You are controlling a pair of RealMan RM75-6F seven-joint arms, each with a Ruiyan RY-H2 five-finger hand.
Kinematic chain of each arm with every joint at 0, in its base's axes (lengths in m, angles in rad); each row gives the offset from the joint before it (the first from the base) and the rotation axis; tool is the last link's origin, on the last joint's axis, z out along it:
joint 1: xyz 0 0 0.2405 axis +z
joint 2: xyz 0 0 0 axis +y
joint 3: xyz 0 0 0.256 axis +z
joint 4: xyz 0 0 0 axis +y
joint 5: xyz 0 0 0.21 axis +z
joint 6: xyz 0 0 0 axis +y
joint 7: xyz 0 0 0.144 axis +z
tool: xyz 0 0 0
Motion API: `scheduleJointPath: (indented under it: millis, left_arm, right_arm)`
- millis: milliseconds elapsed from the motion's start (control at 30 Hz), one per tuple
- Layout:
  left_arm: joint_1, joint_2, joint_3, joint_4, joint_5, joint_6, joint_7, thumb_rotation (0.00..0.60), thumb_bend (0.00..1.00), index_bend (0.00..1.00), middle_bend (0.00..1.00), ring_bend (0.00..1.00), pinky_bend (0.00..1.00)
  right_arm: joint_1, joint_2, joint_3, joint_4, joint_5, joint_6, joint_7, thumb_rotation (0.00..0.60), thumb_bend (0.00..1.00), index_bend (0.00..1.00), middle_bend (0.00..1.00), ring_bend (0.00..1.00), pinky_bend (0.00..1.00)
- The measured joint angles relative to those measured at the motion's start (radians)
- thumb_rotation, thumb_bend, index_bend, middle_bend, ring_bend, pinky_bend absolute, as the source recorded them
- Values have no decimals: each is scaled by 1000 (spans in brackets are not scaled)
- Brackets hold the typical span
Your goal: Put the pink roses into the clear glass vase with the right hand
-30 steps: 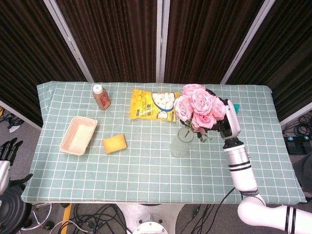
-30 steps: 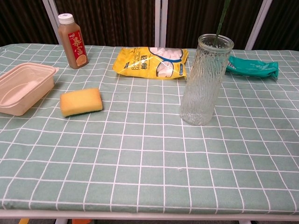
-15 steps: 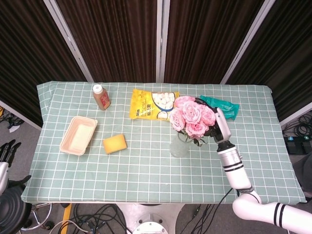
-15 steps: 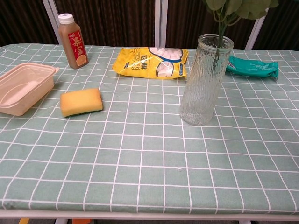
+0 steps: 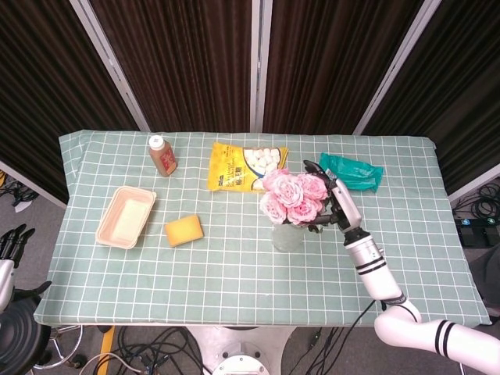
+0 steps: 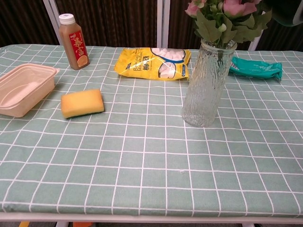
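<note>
The pink roses (image 5: 291,197) stand with their stems in the clear glass vase (image 5: 287,236) near the middle of the table. In the chest view the roses (image 6: 228,10) and their green leaves sit on the rim of the ribbed vase (image 6: 206,85). My right hand (image 5: 333,203) holds the bunch from its right side, fingers around the leaves just above the rim. Only a dark part of that right hand (image 6: 288,12) shows at the chest view's top right corner. My left hand (image 5: 9,242) hangs off the table at the far left, empty, fingers apart.
A yellow snack bag (image 5: 244,166) lies just behind the vase and a teal packet (image 5: 351,169) behind my right hand. A brown bottle (image 5: 162,155), a beige container (image 5: 125,217) and a yellow sponge (image 5: 183,230) are on the left half.
My right hand came down with the roses. The stems slid deeper into the vase until the leaves reached its rim.
</note>
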Motion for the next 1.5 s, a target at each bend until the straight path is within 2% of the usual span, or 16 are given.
scheduleJointPath:
  millis: [133,333,567,800,867,967,1067,1300,1400,1500]
  left_arm:
    - [0,0,-1,1,-5,-3,-3,600,86,75,0,0,101]
    - [2,3,-2,-3,-2,3,2,600,87,75,0,0,101]
    - [0,7,-2,-12,2,3,10,600,87,75,0,0,101]
    - [-4,7,-2,-27,11,8,32,600,87,74,0,0,101]
    - [-3,9,-2,-31,11,9,40,600,86,75,0,0,101]
    - [-3,12,-2,-36,9,10,47,600,87,74,0,0,101]
    - [-2,13,-3,-38,9,13,49,600,87,75,0,0,101]
    - [-3,15,-4,-50,15,19,59,600,87,75,0,0,101]
    - [-3,20,-7,-64,16,28,63,600,87,75,0,0,101]
    - [-1,25,-10,-73,16,35,64,600,87,75,0,0,101]
  right_arm:
    - [1,14,-15,-1,2,-12,-34,600,0,68,136,0,16]
    - [-17,46,-25,-19,2,2,-50,600,0,0,6,0,0]
    - [-75,97,-28,-41,-34,113,-54,600,0,0,0,0,0]
    - [-170,184,-36,-53,-39,179,84,600,0,0,0,0,0]
    - [-185,193,-46,-39,-36,186,80,600,0,0,3,0,0]
    - [-207,201,-73,-7,-29,195,7,600,2,0,10,0,0]
    - [-236,199,-109,27,-14,207,-135,600,20,0,14,0,0]
    - [-344,163,-224,110,35,271,-587,600,51,0,0,0,0]
    - [-405,139,-276,142,53,313,-753,600,51,0,0,0,0]
    - [-469,113,-320,176,57,378,-862,600,50,0,0,0,0]
